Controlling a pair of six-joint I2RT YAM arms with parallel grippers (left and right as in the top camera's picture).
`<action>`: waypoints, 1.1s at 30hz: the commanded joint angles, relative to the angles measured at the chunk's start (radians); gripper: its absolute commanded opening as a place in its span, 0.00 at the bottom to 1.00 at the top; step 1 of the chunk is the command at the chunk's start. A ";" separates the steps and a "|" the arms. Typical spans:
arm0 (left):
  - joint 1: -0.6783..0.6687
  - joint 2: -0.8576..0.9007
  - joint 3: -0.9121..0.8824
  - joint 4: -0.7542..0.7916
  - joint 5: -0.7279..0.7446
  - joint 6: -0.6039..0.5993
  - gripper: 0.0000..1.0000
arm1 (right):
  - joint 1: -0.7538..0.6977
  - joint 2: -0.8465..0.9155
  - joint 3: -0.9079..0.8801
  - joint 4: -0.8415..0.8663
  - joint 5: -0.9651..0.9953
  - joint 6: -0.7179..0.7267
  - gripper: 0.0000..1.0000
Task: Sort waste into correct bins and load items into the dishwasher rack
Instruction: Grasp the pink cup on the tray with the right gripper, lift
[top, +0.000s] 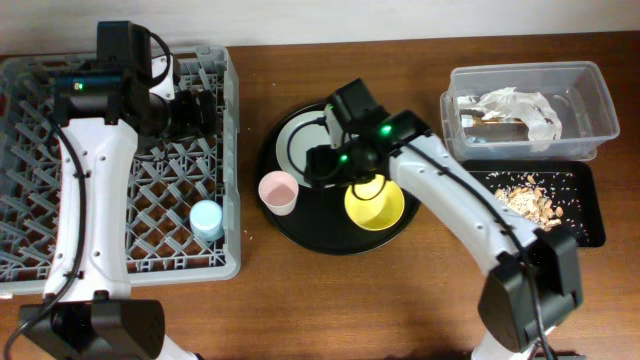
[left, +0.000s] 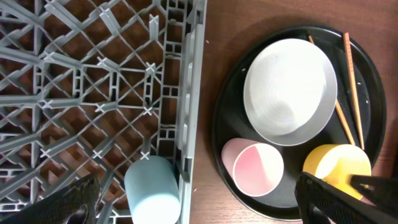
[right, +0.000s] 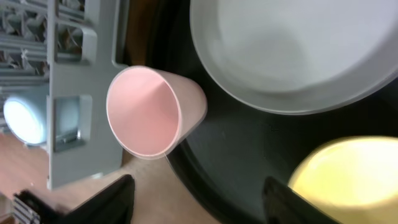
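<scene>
The grey plastic dishwasher rack (top: 150, 195), a square crate with a lattice floor of pegs, filled the 9 o'clock side of the wooden tabletop (top: 400, 310). The left tool (left: 198, 186) hung over the rack's 2 o'clock part, fingers apart and holding nothing. At centre lay the round black tray (top: 320, 235), glossy and shallow. The right tool (right: 198, 186) hovered low over it, fingers spread wide and empty.

At 2 o'clock the clear tub (top: 603, 100) held crumpled white napkins (top: 515, 103). Beside it, at 3 o'clock, the flat black tray (top: 590, 225) held tan crumbly scraps (top: 525, 200). From this I judged the waste sorted and the loading underway.

The smooth pale plate (top: 298, 140) sat at the round tray's 11 o'clock and the rounded yellow bowl (top: 375, 208) at its 4 o'clock. The pink cup (top: 277, 192) sat at its 9 o'clock rim, mouth open to the right wrist camera. The light blue cup (top: 207, 218) was already in the rack's 4 o'clock corner. Two thin brown chopsticks (left: 350, 74) lay beside the plate.

The pink cup looked next. The right tool would need to drop, straddle the thin tapered wall, close gently, then carry it toward 9 o'clock.
</scene>
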 joint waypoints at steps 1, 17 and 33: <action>0.000 -0.006 0.008 0.011 0.018 -0.012 0.99 | 0.025 0.073 -0.011 0.080 -0.010 0.066 0.60; 0.000 -0.006 0.008 0.019 0.019 -0.012 0.99 | 0.031 0.214 -0.013 0.129 -0.080 0.100 0.25; 0.017 -0.006 0.008 0.043 0.335 0.002 0.99 | -0.120 -0.011 0.076 0.026 -0.193 0.040 0.04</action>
